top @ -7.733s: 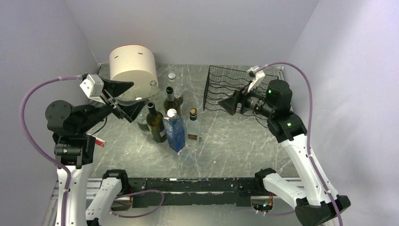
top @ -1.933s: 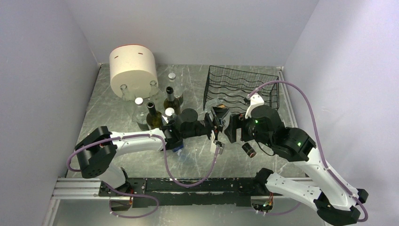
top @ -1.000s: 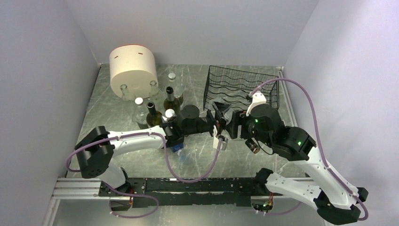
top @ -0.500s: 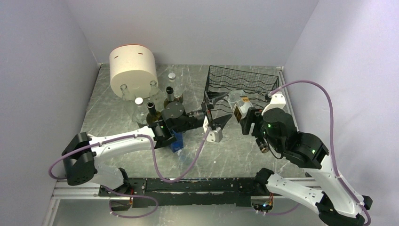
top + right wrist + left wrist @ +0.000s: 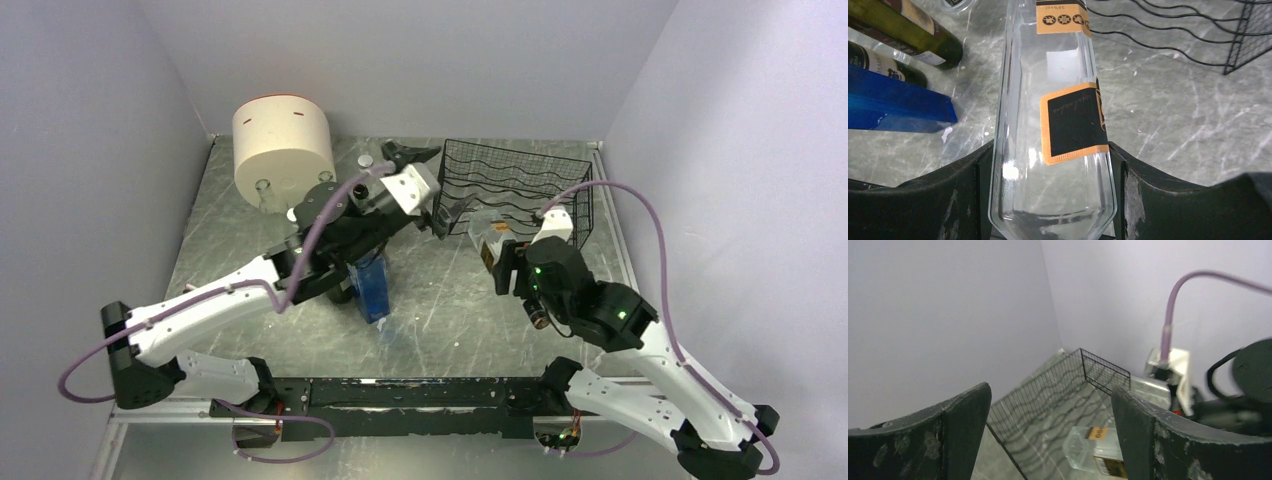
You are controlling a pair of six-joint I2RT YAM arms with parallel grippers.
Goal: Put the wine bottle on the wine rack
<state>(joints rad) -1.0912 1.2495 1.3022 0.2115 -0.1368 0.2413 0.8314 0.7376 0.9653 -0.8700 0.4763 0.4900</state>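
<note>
The right gripper point(image 5: 1052, 170) is closed on the body of the clear wine bottle point(image 5: 1055, 100). One finger lies against each side by the lower edge of its orange-and-black label, so the jaws stand only as wide as the glass. From above, the wine bottle hangs off the table at the near left corner of the wine rack point(image 5: 510, 185). Its long axis runs from the gripper up and away toward the rack's wavy wires, base end leading as far as I can judge. Whether that end is already over the rack's rim I cannot tell. The left gripper point(image 5: 1048, 430) is wide open and empty, raised off the rack's left side and looking across it. The right arm is the nearer one, and the coming move likely needs the bottle lined up with a scallop, then lowered.
</note>
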